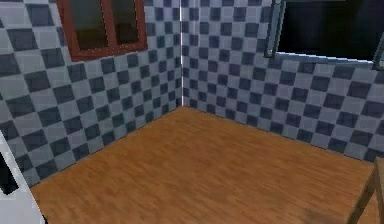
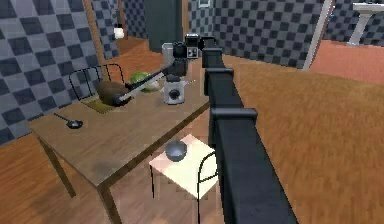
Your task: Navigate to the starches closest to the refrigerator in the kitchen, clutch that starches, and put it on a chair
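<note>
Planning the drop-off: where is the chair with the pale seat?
In the arm side view's lower middle, the chair stands beside the wooden table, just left of the arm, with a grey bowl on its seat.

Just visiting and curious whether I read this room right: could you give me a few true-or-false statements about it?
A grey bowl sits on the chair beside the table. True.
The walls are plain white. False: they are checkered in grey and blue.
The floor is wood. True.
The table is bare. False: several things stand on it, among them a pale jar-like thing.
</note>
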Robot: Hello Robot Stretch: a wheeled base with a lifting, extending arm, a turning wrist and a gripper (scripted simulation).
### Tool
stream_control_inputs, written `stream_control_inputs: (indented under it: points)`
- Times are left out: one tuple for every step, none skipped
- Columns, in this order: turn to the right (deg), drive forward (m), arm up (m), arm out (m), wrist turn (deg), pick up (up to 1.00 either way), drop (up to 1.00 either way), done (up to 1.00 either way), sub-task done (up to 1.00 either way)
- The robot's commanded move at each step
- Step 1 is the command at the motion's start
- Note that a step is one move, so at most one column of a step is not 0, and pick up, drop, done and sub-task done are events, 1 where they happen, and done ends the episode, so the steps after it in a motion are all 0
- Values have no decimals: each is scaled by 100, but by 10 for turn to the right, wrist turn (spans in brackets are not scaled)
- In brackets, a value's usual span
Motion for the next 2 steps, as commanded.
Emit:
stream_control_inputs:
  points:
    - [0, 0, 0, 0, 450, 0, 0, 0, 0]
    - [0, 0, 0, 0, 420, 0, 0, 0, 0]
